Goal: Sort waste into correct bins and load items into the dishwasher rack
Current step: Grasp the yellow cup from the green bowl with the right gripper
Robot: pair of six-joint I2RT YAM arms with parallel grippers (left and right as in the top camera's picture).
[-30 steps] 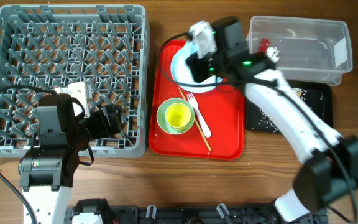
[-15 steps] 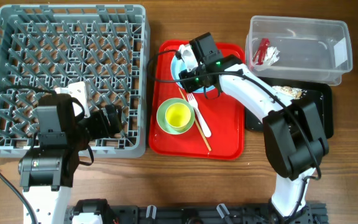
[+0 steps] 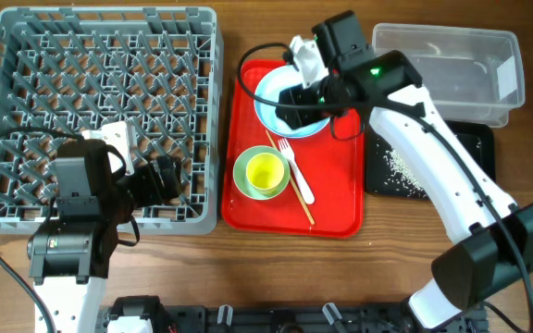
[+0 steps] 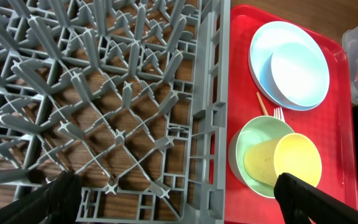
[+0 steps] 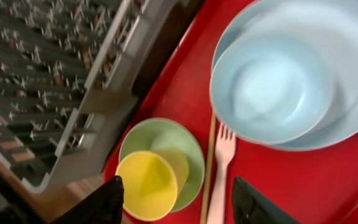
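Right gripper (image 5: 176, 186) is hovering, jaws apart and empty, over the pale-blue bowl (image 5: 272, 87).
Bowl is sitting on the plate (image 5: 353, 121), upper centre of the overhead view, likely awaiting transfer to the rack (image 3: 109, 13).

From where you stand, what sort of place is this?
Probably a test bench staged for dish clearing, not a kitchen: a grey dishwasher rack and a red tray with a plate sit on a wooden table.

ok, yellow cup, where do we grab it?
By the rim, from straight above: one finger inside, one outside. The yellow cup stands mouth-up inside the light green bowl, whose wall hems its lower sides, so a side approach looks blocked.
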